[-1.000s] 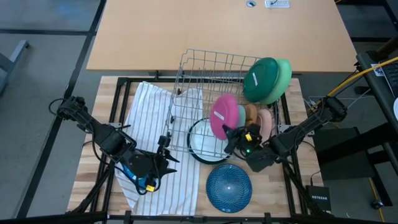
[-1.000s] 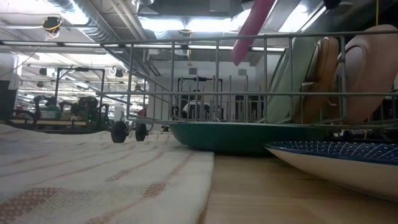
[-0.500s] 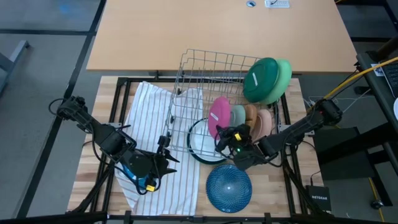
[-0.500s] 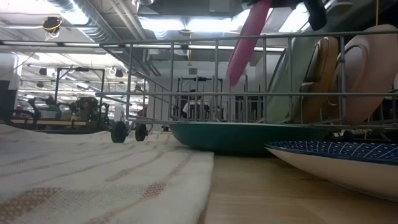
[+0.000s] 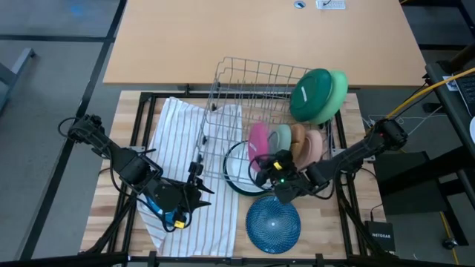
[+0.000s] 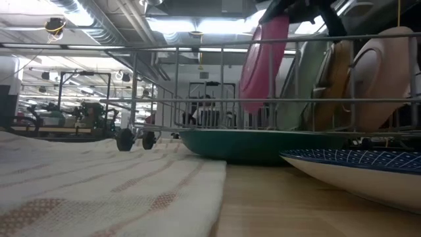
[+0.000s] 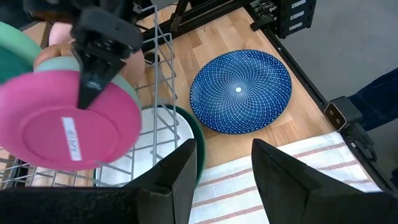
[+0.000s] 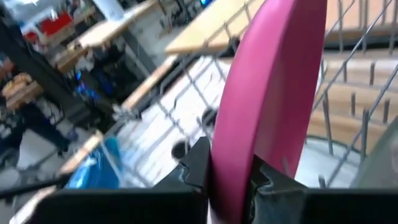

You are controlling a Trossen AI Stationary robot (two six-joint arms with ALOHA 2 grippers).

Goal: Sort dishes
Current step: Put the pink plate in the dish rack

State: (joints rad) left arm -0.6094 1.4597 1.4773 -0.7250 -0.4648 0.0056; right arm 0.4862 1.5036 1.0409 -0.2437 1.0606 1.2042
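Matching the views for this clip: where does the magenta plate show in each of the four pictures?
High view: magenta plate, centre, edge-on in the rack, beside the sage dish.
Low view, upper middle, behind the rack wires.
Left wrist view, left side, label facing the camera.
Right wrist view, centre, clamped in the right gripper.
Shared landmark: the wire rack.

Magenta plate [image 5: 257,139]; blue swirl-patterned plate [image 5: 272,222]; dark green plate [image 5: 310,94]; white cloth [image 5: 189,174] with thin stripes
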